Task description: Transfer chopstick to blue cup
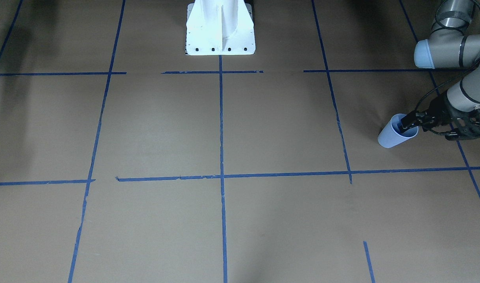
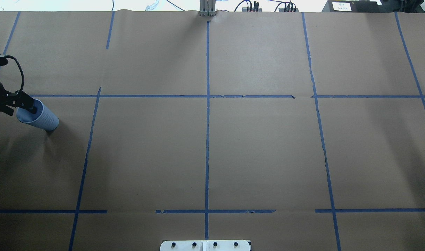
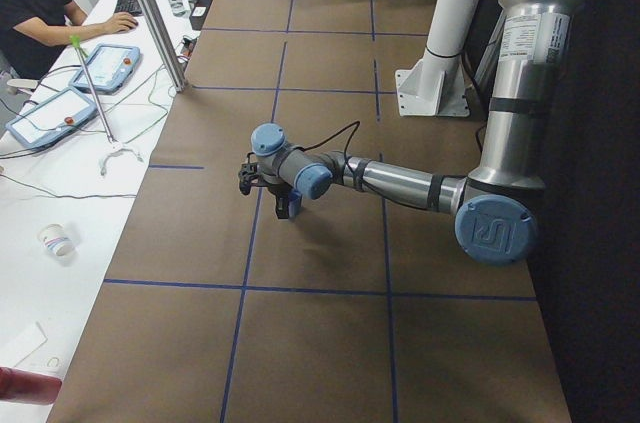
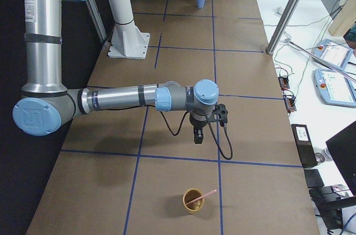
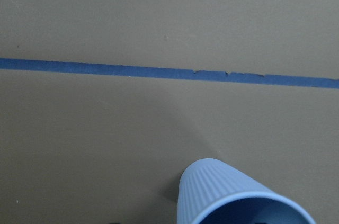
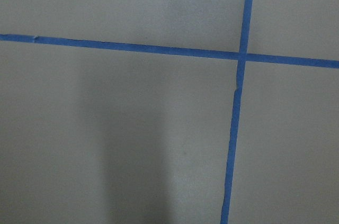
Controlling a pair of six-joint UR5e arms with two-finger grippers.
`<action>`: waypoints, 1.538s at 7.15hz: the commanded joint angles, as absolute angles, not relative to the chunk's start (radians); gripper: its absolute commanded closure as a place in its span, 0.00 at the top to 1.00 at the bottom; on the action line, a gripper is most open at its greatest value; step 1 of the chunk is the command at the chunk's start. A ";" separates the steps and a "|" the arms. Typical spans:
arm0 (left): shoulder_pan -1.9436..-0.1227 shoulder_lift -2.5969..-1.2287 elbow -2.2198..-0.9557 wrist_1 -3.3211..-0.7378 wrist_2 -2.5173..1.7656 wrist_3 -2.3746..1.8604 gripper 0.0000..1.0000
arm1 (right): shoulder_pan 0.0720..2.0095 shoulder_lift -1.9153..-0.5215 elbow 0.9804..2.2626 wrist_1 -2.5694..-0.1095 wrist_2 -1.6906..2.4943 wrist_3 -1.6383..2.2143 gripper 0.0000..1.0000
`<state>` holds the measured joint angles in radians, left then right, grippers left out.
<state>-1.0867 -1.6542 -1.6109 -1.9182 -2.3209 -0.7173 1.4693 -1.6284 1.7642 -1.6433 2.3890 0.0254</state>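
Observation:
The blue cup (image 1: pixel 393 134) stands at the table's far left end and also shows in the overhead view (image 2: pixel 41 118) and the left wrist view (image 5: pixel 228 192). My left gripper (image 1: pixel 403 126) points down at its rim with the fingers wide apart, one tip inside the mouth, starting to close on the cup's wall. One pink chopstick (image 4: pixel 204 195) leans in a tan cup (image 4: pixel 192 201) at the table's right end. My right gripper (image 4: pixel 196 138) hangs over bare table a little short of that tan cup; I cannot tell whether it is open or shut.
The white robot pedestal (image 1: pixel 220 31) stands at mid-table on the robot's side. Blue tape lines cross the brown table (image 2: pixel 261 150). An operator (image 3: pixel 30 3), tablets and a metal post (image 3: pixel 150 18) are beyond the table's far edge.

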 commanded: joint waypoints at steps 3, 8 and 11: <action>-1.083 -1.669 -1.656 -1.919 -2.332 -0.751 0.00 | 1.468 -1.629 1.764 -1.643 2.391 0.026 1.00; -0.757 -2.161 -1.701 -1.907 -2.158 -1.492 0.00 | 1.459 -1.626 1.786 -1.641 2.398 0.025 1.00; -0.588 -2.343 -1.526 -1.842 -1.924 -1.485 0.00 | 1.454 -1.620 1.799 -1.641 2.425 0.025 1.00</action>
<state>-0.6338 -2.2756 -1.6055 -1.8573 -1.9733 -1.4824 1.4563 -1.6212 1.7902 -1.6413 2.4053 0.0246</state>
